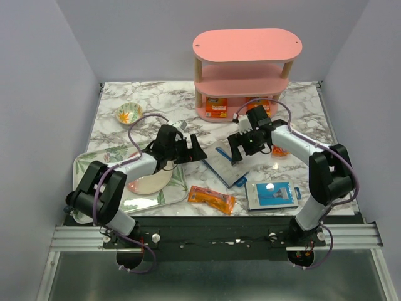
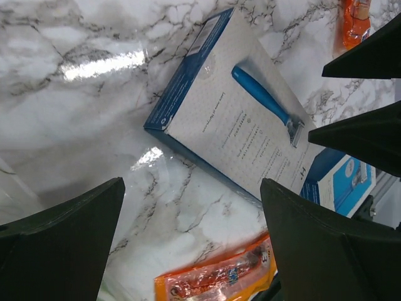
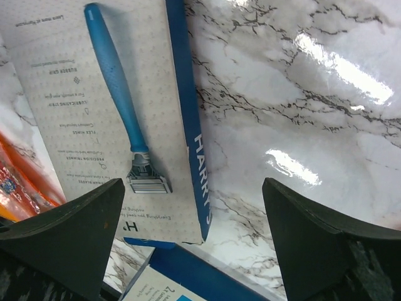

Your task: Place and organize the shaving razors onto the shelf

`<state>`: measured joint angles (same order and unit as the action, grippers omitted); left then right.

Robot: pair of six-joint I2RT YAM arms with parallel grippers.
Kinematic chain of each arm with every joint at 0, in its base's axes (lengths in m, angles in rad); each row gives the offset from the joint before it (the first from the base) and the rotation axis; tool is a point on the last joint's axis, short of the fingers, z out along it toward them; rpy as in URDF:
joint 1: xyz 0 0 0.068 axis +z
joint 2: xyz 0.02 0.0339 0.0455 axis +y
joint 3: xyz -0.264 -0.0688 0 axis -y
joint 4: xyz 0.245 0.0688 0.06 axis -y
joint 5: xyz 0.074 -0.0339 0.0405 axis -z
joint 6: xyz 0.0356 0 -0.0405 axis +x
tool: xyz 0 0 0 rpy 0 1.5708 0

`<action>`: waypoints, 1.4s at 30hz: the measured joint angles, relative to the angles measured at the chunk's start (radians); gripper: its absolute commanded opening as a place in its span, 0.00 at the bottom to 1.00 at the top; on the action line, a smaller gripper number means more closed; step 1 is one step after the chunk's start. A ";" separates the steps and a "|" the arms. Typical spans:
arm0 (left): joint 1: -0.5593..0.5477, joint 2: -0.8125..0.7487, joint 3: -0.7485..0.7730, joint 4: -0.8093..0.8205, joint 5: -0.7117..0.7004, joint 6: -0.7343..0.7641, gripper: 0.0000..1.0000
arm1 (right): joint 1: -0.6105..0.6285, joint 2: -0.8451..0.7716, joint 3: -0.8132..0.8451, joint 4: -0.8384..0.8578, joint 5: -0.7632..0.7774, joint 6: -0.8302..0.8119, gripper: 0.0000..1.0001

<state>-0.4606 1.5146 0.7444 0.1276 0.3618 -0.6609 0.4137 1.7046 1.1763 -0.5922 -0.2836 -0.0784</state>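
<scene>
The pink shelf (image 1: 247, 47) stands at the back of the table, with two orange razor packets (image 1: 216, 108) on its bottom tier. A blue-and-grey razor card (image 1: 225, 164) lies mid-table between my grippers; it also shows in the left wrist view (image 2: 244, 125) and the right wrist view (image 3: 119, 113). A second card (image 1: 270, 194) lies front right. One orange packet (image 1: 212, 199) lies at the front, another (image 1: 280, 150) beside the right arm. My left gripper (image 1: 191, 149) (image 2: 191, 238) is open and empty, left of the card. My right gripper (image 1: 241, 145) (image 3: 194, 244) is open and empty over the card's right edge.
A floral tray (image 1: 88, 166) at the left holds a pink round plate (image 1: 150, 182) under the left arm. A small patterned bowl (image 1: 129, 113) sits at the back left. The right gripper's fingers (image 2: 369, 135) reach into the left wrist view.
</scene>
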 measured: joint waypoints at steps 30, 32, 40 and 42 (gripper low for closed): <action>-0.054 0.202 0.000 0.235 0.066 -0.218 0.98 | -0.253 0.218 -0.084 0.074 -0.595 0.190 0.01; -0.064 0.203 0.000 0.236 0.065 -0.221 0.98 | -0.259 0.218 -0.097 0.092 -0.606 0.225 0.01; -0.080 0.176 -0.035 0.243 0.053 -0.228 0.99 | -0.272 0.218 -0.124 0.130 -0.618 0.310 0.01; -0.085 0.176 -0.038 0.250 0.050 -0.231 0.99 | -0.280 0.218 -0.134 0.142 -0.625 0.328 0.01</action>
<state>-0.5461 1.6905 0.7063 0.3779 0.4114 -0.8921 0.1333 1.9224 1.0428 -0.4503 -0.9085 0.2497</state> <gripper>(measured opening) 0.985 0.250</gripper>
